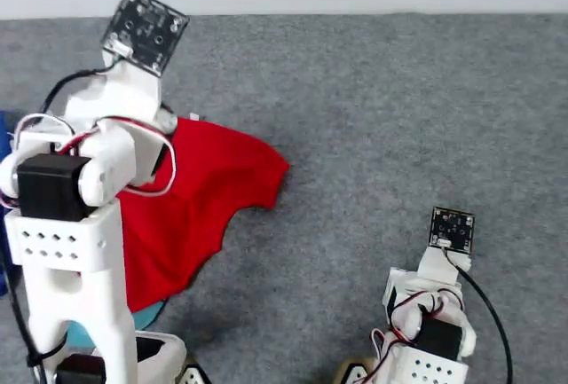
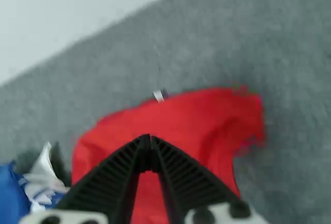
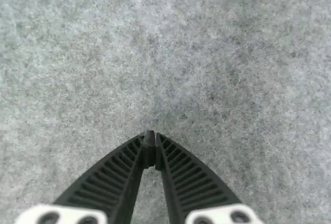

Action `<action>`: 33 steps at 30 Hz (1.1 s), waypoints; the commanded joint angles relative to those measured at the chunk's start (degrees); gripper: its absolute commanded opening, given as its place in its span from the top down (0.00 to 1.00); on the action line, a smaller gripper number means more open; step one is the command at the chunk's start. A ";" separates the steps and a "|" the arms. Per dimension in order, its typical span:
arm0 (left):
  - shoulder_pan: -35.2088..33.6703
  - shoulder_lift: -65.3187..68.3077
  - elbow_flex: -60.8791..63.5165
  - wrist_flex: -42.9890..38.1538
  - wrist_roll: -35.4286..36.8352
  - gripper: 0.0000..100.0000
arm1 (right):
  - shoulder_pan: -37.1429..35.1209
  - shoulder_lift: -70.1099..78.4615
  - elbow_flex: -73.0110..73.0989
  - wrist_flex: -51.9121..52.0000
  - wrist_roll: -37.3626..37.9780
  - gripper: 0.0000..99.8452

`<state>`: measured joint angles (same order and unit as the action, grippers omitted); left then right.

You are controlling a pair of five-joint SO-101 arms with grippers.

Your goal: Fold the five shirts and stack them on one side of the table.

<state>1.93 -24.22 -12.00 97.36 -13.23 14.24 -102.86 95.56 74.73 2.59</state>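
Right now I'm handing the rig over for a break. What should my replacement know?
Left gripper: shut, above the red shirt.
Right gripper: shut, over the grey table.
Red shirt lies spread on the left side. Blue cloth and white cloth are bunched beside it, and teal cloth peeks from under it.
Done: nothing looks folded.
Left: fold the red shirt, then the others, and stack them.

1. A grey, felt-covered table top (image 1: 399,118) runs from the pale strip along the top of the high view down to its bottom edge.
2. A rumpled red fabric shirt (image 1: 209,189) lies spread on it, left of centre.
3. A teal piece of cloth (image 1: 149,317) peeks from under the shirt's lower edge, at lower left.
4. A blue and white bundle of cloth (image 2: 31,190) lies just beside the shirt, at the lower left of the left wrist view.
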 commanded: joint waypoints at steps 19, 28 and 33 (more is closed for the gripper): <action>-26.11 -1.58 6.29 3.16 1.76 1.00 | 0.31 -0.84 0.88 0.22 -0.35 0.99; -43.16 -7.65 7.08 3.16 1.32 1.00 | -3.74 -0.22 -8.18 -8.40 9.58 0.99; -52.92 -7.82 12.97 3.16 0.00 1.00 | -16.48 4.53 -19.52 -5.32 9.85 0.99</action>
<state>-46.15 -30.55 -1.01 99.38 -12.26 4.48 -102.68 85.01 68.31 11.74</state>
